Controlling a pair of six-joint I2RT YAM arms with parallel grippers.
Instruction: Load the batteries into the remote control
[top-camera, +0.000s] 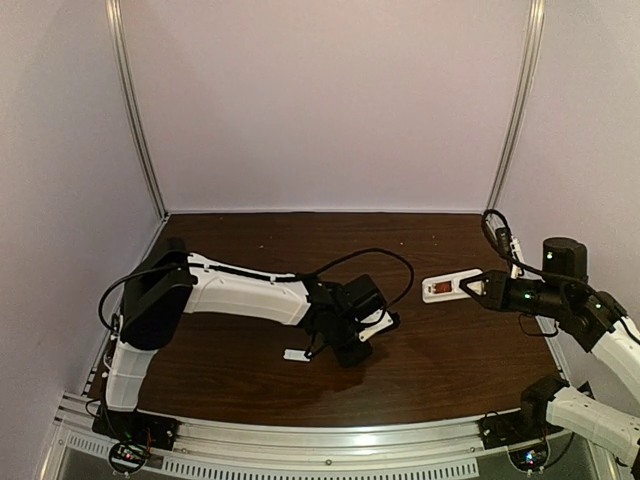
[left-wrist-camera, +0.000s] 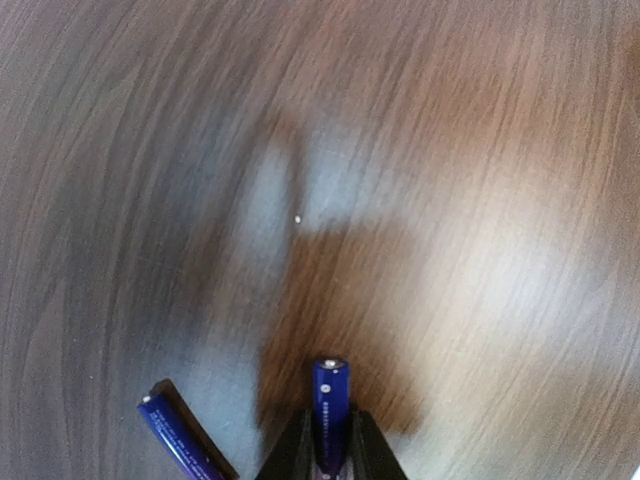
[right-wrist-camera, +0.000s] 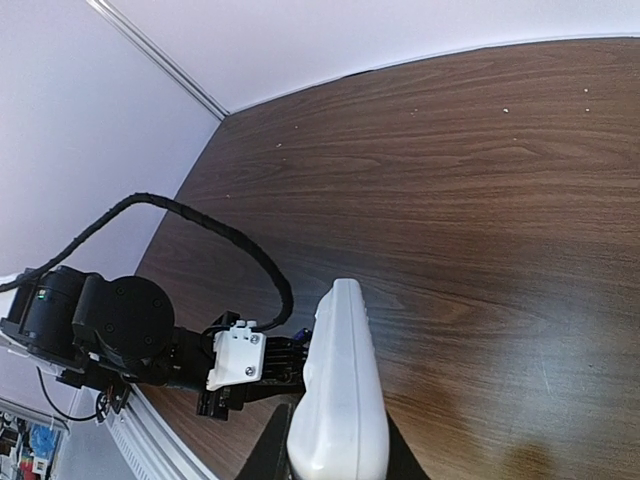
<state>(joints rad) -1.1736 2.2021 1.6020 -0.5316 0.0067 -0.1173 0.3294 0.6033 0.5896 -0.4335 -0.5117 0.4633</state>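
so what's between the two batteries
Bare table, seen in the left wrist view; one battery sits in the left gripper, the other lies apart.

We see a dark brown wood-grain table (top-camera: 300, 232) enclosed by plain pale lilac walls (top-camera: 330, 100) with silver corner rails (top-camera: 137, 110).

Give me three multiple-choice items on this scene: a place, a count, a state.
1. Where is the remote control?
A. in the right gripper
B. beside the left arm's base
C. against the back wall
2. How many batteries does the left wrist view show?
A. one
B. two
C. four
3. The left gripper is:
A. open and empty
B. shut on one of the batteries
C. out of view
Answers: A, the gripper clamps its end; B, one is held and a second battery shows at lower left; B, one stands clamped in it.
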